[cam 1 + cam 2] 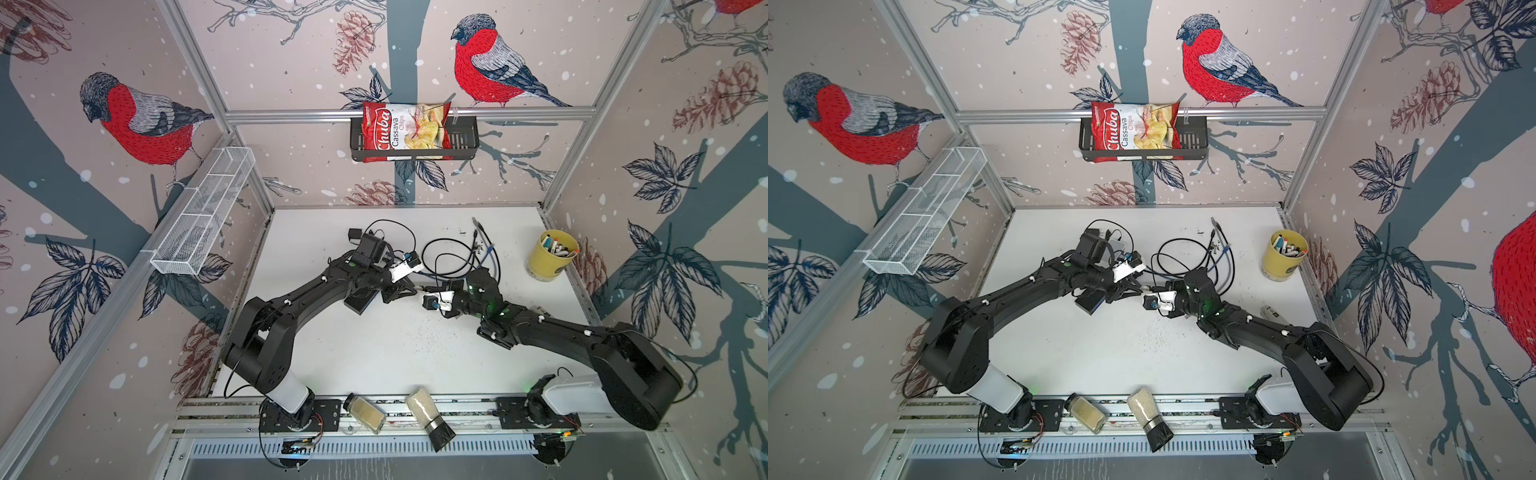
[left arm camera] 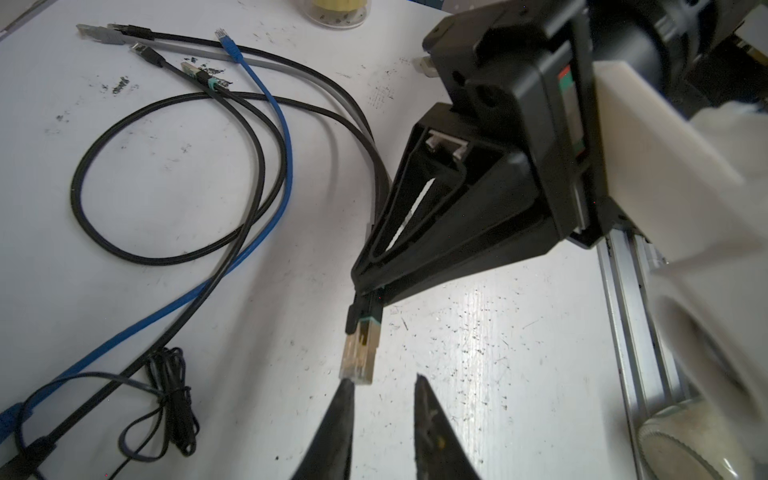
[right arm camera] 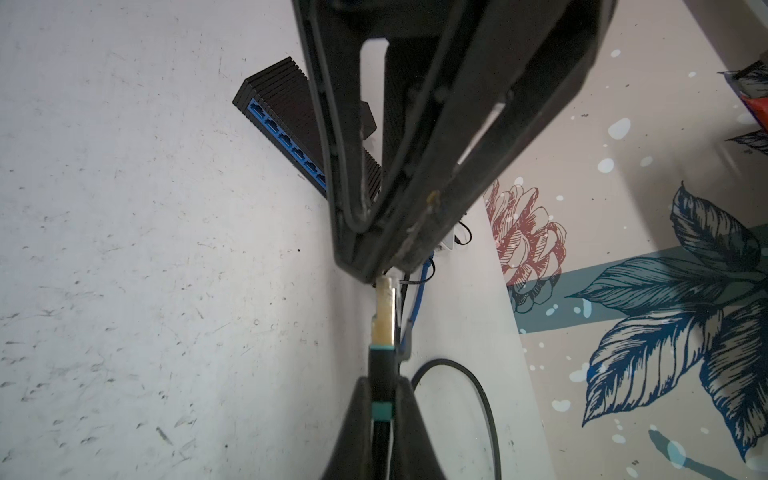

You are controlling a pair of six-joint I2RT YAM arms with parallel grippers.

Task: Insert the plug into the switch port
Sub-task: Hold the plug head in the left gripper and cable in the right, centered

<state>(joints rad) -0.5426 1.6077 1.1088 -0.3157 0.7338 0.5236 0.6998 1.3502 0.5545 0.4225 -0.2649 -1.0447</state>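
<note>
Alignment is deciding the quality of this step. Nearest the right wrist camera, the right claw (image 3: pixel 383 384) is clamping fully shut on the black boot just behind the plug (image 3: pixel 384 313), and the clear connector body is projecting free of its fingers. Just beyond, the left claw (image 2: pixel 384 384) is standing partly open and gripping nothing; one fingertip (image 2: pixel 347 399) is touching or almost touching the plug's nose. Farther back, the switch (image 3: pixel 278 120) is lying on the counter (image 1: pixel 395 353) with its blue port row exposed. In both top views it is sitting just left of centre, partly under the left arm (image 1: pixel 299 299).

For a clean insertion, the plug's long axis should be running square to the port face, with the latch tab matching the port and the trailing cable slack.

The left arm and the right arm (image 1: pixel 552 328) are reaching inward from the lower corners of the frame, elbows bent, with their wrists meeting at mid-frame.
</note>
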